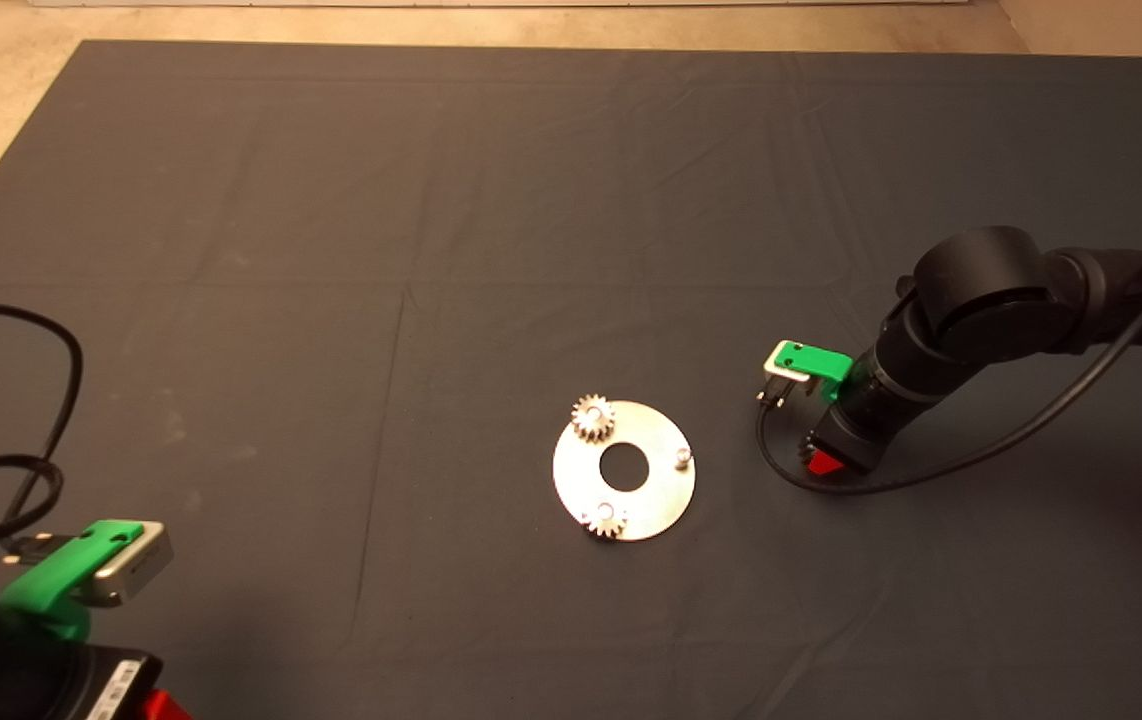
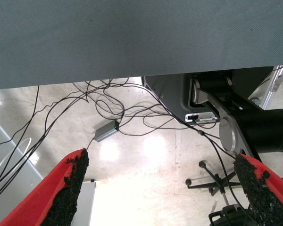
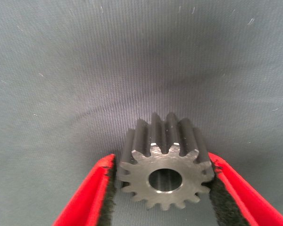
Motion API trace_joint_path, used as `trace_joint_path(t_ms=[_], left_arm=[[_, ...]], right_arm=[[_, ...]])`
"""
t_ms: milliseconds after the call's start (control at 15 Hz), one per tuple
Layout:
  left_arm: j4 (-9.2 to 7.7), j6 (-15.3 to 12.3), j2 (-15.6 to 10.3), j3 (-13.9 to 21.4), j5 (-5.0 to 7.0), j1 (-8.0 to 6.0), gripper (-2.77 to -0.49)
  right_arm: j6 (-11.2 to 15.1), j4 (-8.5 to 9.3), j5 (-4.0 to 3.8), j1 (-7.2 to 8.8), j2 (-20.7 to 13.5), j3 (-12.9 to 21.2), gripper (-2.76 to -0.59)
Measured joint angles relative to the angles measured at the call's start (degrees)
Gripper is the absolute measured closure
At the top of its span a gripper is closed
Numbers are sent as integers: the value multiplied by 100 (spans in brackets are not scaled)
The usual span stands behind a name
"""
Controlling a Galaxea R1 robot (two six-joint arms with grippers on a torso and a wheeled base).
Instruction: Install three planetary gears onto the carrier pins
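A shiny round disc (image 1: 656, 488) with a central hole lies on the mat. Two silver planetary gears sit on its carrier pins, one at the far left (image 1: 593, 416) and one at the near edge (image 1: 606, 520). A third pin (image 1: 683, 457) stands bare on the disc's right side. To the right of the disc, my right gripper (image 3: 164, 181) is shut on a darker grey gear (image 3: 164, 162), held flat between the two pads just above the mat. In the head view only a bit of red finger (image 1: 821, 462) shows under that arm. My left gripper (image 2: 162, 188) waits open at the lower left.
A black cable (image 1: 791, 470) loops in the air beside the right gripper. More cable (image 1: 41, 420) lies at the left edge. The left wrist view shows the floor with cables, a small grey box (image 2: 106, 132) and a stand base.
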Motion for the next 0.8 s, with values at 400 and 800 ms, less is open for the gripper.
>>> trace_joint_path(t_ms=[400, 800], left_arm=[[-25, 80, -50, 0, 0, 0, -218], [-30, 162, -232, 1, -2, 0, -218]], right_arm=[[2, -11, -6, -22, -2, 0, -117], [21, -24, -11, -22, 0, 0, -110]])
